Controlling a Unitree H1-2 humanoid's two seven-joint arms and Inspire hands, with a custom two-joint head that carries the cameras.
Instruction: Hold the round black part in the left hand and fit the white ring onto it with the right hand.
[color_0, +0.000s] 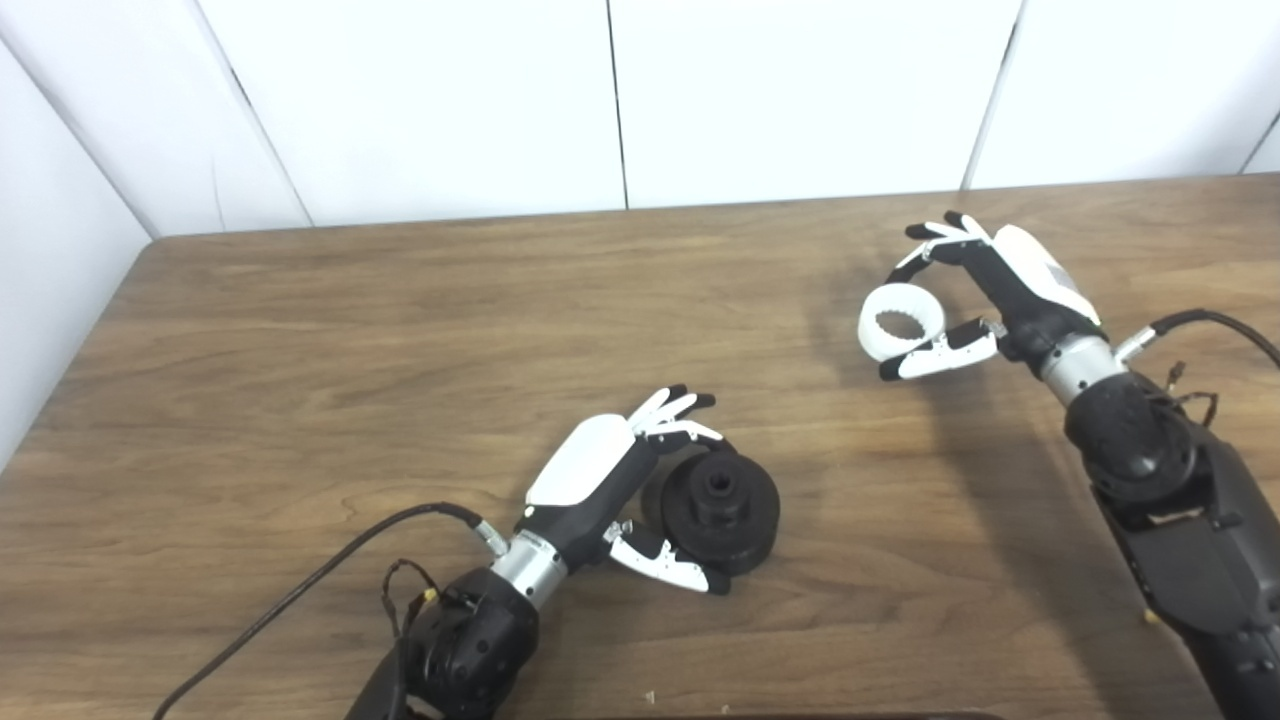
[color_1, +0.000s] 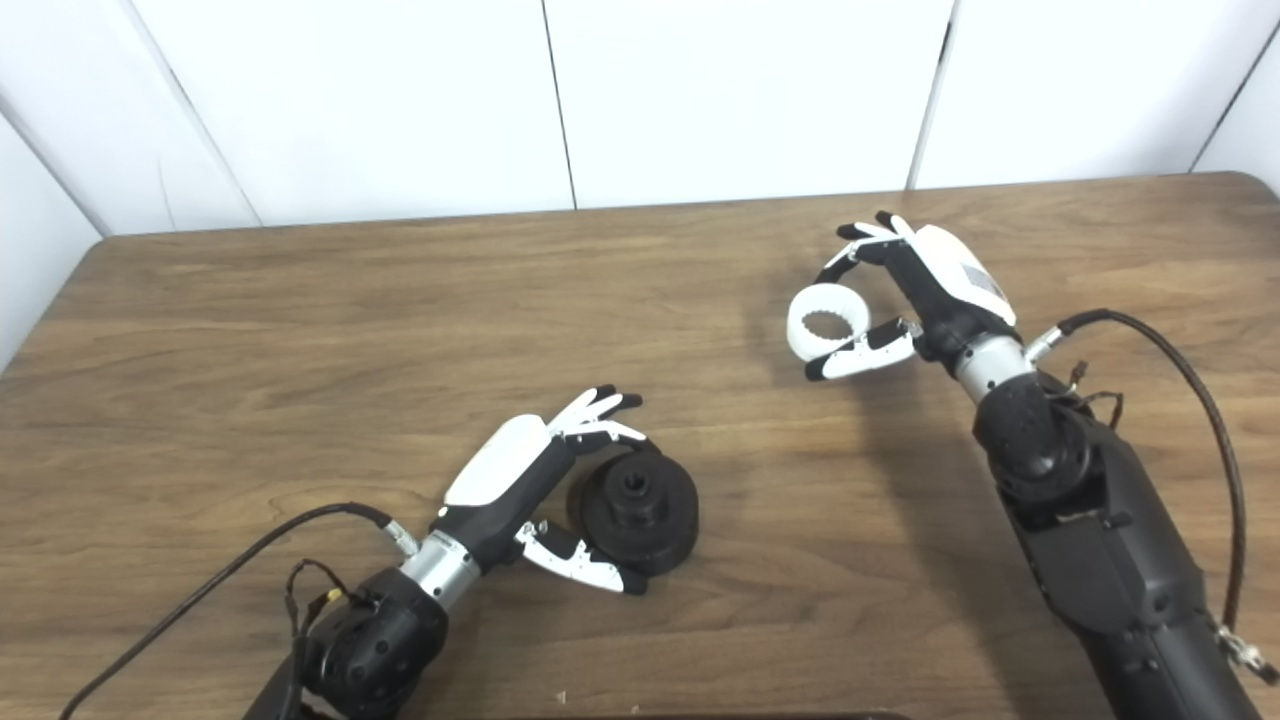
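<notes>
Only the white ring is held, and the two parts are not yet joined. The left hand is part open around the round black part, with fingers behind it and the thumb in front; the part seems to rest on the wooden table near the front edge. The right hand grasps the white ring between fingers and thumb, above the table on the right side, well apart from the black part. What is left, by judgement, is to bring the ring over and press it on.

The black part points its raised centre hub and hole upward, toward the camera. The ring's opening faces up and a little forward, so its axis is tilted.
</notes>
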